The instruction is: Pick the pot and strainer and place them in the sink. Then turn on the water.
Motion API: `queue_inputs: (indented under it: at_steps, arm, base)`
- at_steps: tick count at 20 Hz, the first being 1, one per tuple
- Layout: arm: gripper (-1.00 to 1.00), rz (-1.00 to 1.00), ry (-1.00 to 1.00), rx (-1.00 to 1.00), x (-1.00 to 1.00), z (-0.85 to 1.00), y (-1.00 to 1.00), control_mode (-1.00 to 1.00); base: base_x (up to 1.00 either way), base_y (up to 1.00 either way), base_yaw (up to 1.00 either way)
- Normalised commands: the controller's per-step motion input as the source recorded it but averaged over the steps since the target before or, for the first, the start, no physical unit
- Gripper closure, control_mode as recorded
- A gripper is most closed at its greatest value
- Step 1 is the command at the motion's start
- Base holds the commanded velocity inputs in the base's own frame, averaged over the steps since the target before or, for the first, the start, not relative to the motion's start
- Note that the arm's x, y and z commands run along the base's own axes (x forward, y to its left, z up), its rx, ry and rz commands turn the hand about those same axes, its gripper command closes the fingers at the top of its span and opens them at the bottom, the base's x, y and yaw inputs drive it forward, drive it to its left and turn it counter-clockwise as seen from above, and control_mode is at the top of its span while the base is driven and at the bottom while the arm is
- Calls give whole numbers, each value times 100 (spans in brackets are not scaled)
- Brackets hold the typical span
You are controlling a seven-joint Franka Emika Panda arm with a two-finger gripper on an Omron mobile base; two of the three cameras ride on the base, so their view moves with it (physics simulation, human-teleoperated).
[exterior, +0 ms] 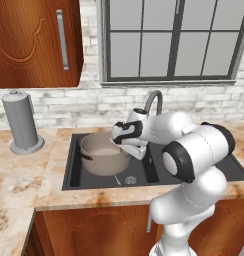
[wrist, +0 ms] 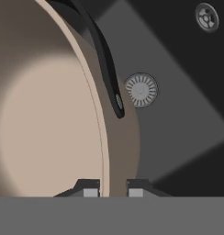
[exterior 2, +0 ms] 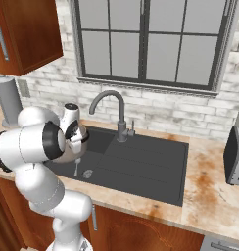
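Pot (exterior: pixel 100 154) sitting down in the left basin of the sink (exterior: pixel 204 172), taupe inside, black handle at 9 o'clock in the left base shot. Gripper (wrist: pixel 113 189) right on the right-hand rim, jaws nipped together on the pot wall, one tip inside and one outside. Black side handle (wrist: pixel 104 59) curving off toward 12 o'clock in the hand shot, drain (wrist: pixel 141 90) just past it around 2. Thin wire strainer handle (exterior: pixel 117 179) poking out at 6 o'clock by the drain. Tap (exterior 2: pixel 111 110) arching behind the sink.
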Motion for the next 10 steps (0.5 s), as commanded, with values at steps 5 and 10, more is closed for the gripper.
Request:
queue_inputs:
  at_steps: [5, 10]
  arm:
    - [100, 0, 0, 0, 5, -40, 0, -100]
    - [100, 0, 0, 0, 8, -32, 0, -100]
  base:
    - [0, 0, 0]
    - [0, 0, 0]
